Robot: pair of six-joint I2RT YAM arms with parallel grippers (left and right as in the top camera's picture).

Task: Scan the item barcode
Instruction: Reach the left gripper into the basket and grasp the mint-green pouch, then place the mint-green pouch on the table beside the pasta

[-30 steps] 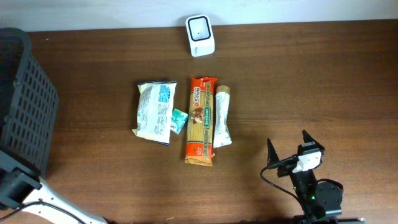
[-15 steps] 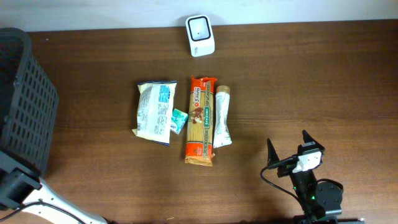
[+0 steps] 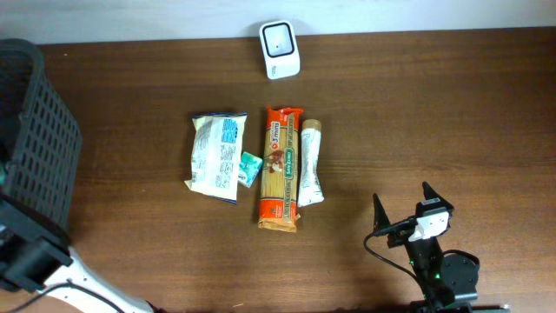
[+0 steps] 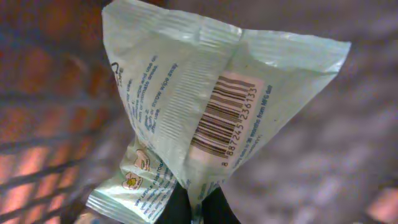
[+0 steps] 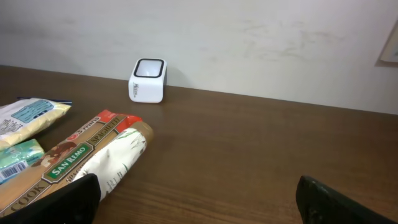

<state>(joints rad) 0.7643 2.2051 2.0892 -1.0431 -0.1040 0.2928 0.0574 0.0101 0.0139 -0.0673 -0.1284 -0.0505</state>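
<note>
Left pincer (image 4: 198, 202) is clenched on the bottom end of the pale green packet (image 4: 211, 106), by the surface's front-left corner. The packet's long axis runs up, away from the fingertips. Its barcode (image 4: 222, 118) faces the wrist camera, bars tilted diagonally. Right pincer (image 3: 400, 205) is released, front-right.

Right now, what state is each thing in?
left hand, shut on the green packet.
green packet, pinched at one end, barcode facing the wrist camera.
right hand, open, empty.
scanner, upright, nothing over it.
pasta pack, lying flat on the table.
</note>
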